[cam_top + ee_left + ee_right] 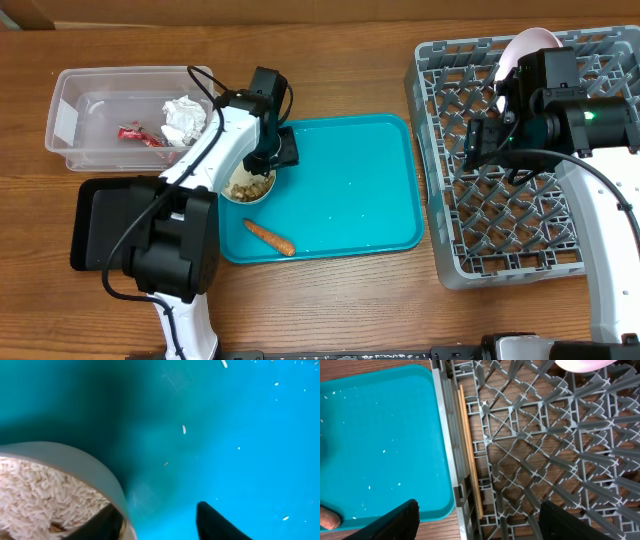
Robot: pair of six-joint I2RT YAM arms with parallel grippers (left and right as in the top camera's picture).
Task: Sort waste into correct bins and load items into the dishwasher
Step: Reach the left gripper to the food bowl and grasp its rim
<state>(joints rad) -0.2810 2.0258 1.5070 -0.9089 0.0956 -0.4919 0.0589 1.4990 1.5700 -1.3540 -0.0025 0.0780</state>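
Bowl (246,188) on teal tray (350,190); left end effector (160,522), right end effector (485,522) both released.

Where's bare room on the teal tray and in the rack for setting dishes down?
Teal tray: bare right of the rice bowl and carrot; crowded at the bowl, where the left gripper works. Rack: lattice bare except the plate at its far edge and chopsticks along its left wall.

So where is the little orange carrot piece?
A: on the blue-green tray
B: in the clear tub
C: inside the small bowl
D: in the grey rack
A: the carrot piece lies on the bare floor of the teal tray, near its front edge and apart from the bowl of rice.
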